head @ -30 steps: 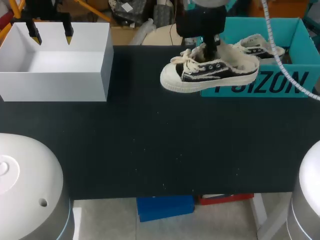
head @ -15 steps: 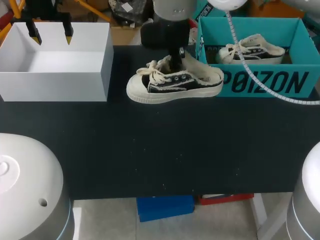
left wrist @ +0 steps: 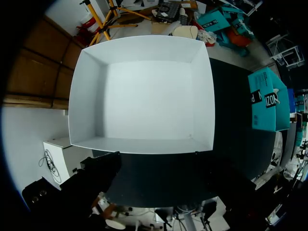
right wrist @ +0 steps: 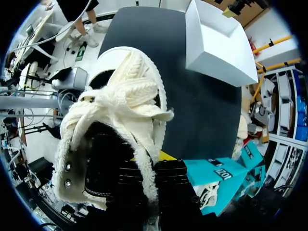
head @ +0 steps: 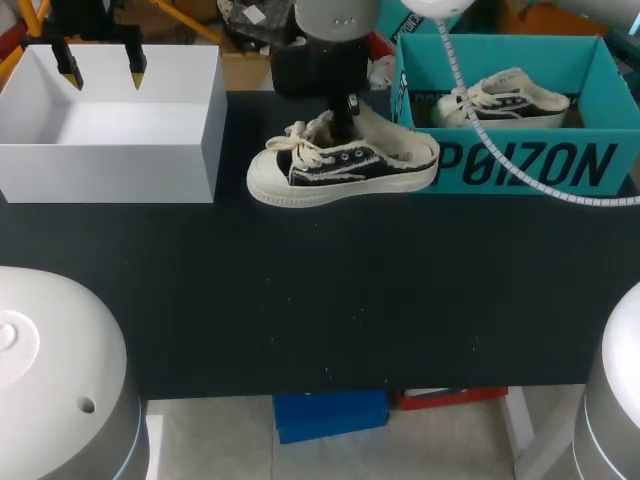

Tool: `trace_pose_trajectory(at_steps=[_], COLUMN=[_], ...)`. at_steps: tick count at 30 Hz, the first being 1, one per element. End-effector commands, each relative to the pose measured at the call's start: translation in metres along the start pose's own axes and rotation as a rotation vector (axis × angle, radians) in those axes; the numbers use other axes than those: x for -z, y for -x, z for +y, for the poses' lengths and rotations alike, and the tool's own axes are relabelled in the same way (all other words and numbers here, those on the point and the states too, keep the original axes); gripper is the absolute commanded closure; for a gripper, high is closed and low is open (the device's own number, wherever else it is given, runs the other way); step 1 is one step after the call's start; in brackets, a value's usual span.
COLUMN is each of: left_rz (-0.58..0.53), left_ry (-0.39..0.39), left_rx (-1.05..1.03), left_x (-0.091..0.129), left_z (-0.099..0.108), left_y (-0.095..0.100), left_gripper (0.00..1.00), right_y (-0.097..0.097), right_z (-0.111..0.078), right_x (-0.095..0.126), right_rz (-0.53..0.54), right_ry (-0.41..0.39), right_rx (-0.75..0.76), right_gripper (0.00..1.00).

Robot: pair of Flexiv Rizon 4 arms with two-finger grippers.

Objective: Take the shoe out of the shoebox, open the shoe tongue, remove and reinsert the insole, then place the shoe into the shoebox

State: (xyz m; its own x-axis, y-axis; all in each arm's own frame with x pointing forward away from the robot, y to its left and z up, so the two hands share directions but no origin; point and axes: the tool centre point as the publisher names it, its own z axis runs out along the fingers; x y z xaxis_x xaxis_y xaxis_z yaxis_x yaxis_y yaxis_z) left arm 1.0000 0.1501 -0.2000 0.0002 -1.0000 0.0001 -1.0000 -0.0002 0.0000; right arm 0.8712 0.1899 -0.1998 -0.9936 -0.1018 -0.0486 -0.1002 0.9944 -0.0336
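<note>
Shoe point(head: 340, 165), black canvas, fleecy collar, apparently clamped by right gripper point(head: 345, 120).

We saw one line of large black block letters on the near wall of the teal shoebox point(head: 560, 150), far right on the table. The sneaker point(head: 340, 165) covered part of its first letter. Both wrist views showed fragments of white print on black labels.

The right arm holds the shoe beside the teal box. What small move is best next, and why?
Probably lower the shoe fully onto the table and open the right gripper. The shoe is already out of the shoebox, level, its sole well above the table.
</note>
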Motion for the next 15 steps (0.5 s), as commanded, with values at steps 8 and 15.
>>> trace_pose_trajectory(at_steps=[8, 15], left_rz=[0.0, 0.0], left_ry=[0.0, 0.0], left_rx=[0.0, 0.0], left_x=[0.0, 0.0], left_z=[0.0, 0.0], left_y=[0.0, 0.0], left_gripper=[0.0, 0.0], right_y=[0.007, 0.008], right_z=[0.022, 0.053], right_x=[-0.025, -0.058], right_rz=[-0.013, 0.013], right_ry=[0.018, 0.071], right_rx=[0.026, 0.014], right_gripper=[1.0, 1.0])
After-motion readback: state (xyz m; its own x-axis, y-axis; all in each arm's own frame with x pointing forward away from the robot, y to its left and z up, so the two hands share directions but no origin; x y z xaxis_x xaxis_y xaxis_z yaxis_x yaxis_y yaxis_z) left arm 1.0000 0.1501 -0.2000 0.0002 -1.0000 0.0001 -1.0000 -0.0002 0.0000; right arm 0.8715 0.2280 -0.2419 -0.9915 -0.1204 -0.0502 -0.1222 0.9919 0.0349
